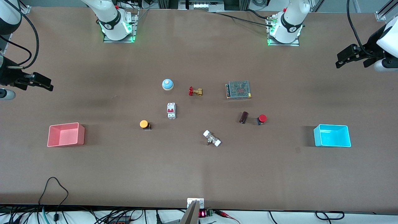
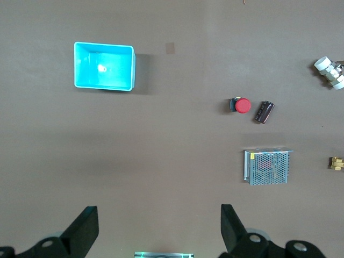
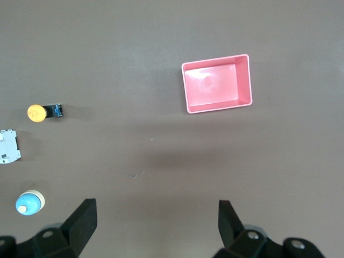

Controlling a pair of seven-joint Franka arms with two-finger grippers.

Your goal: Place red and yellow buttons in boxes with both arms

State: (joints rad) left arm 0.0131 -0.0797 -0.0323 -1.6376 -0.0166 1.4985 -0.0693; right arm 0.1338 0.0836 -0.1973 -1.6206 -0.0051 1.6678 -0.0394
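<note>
Tabletop wide, cluttered mid-span. My arms both wait high at its ends.

Pink box at right arm's end, cyan box at left arm's end, both empty.

My left gripper over bare tabletop near cyan box, jaws wide. My right gripper over bare tabletop near pink box, jaws wide.

Red button just beside dark cylinder: risk, jaws clip cylinder. Yellow button lies apart; round cap could slip.
</note>
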